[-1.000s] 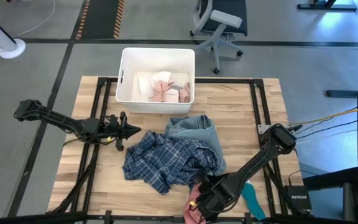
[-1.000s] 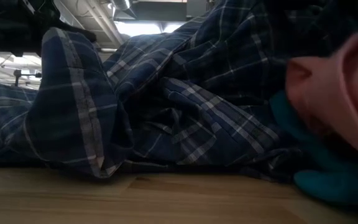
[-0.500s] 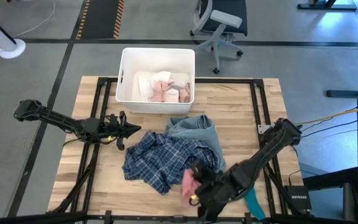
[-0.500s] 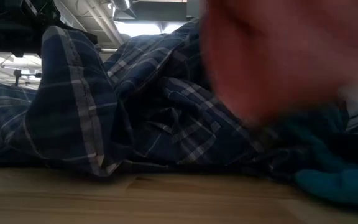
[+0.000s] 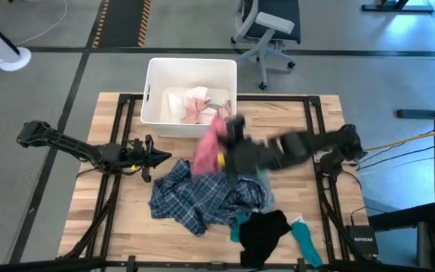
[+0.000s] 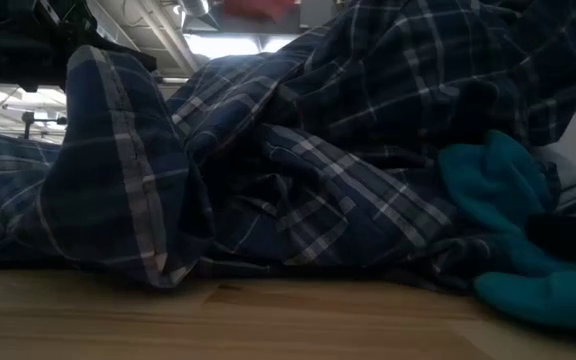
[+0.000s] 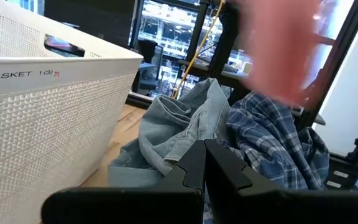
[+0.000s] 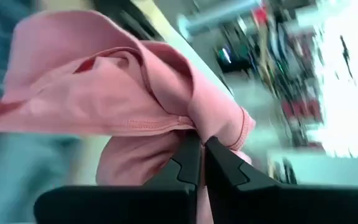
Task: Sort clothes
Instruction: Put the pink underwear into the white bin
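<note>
Clearly the pink garment (image 5: 205, 149) is light and limp, pinched at its hem by the right gripper (image 5: 224, 157); the left gripper (image 5: 159, 158) waits clenched and empty.

overhead cam, table-level cam, 2 wrist cams

Pink garment (image 5: 206, 147) — navy-white plaid shirt (image 5: 198, 195) — white bin (image 5: 157, 91).

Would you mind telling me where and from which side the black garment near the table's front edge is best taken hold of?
I would grip the black garment at its bunched middle, coming straight down from above. It lies low and crumpled on the table, clear of the plaid shirt except at one edge, with a teal item beside it, so a central pinch should lift it alone.
</note>
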